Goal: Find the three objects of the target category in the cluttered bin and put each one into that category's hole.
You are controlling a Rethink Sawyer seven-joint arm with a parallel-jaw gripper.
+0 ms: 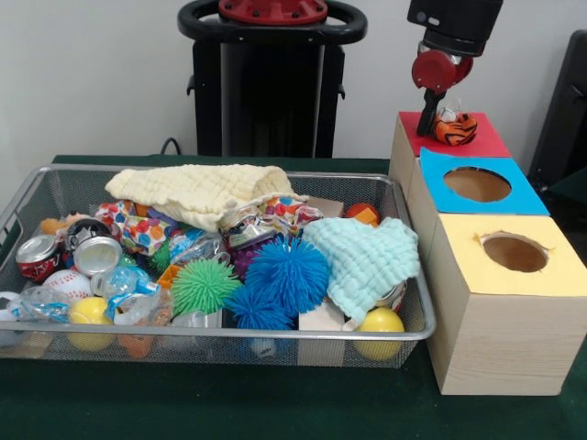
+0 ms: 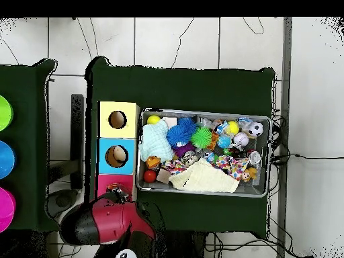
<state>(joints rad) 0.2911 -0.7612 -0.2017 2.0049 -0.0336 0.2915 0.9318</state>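
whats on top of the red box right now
An orange and black striped toy sits on the red box, with the tool at it. The toy and arm cover the hole, so it cannot be seen.

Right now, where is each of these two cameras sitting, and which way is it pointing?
Front view: across the table, above and looking down at a slant on the wire bin and three boxes; the arm's gripper holds a tiger toy over the red box.
Overhead view: above, looking straight down; the red arm enters at the bottom.
Both show the bin, the boxes and the yellow cloth.
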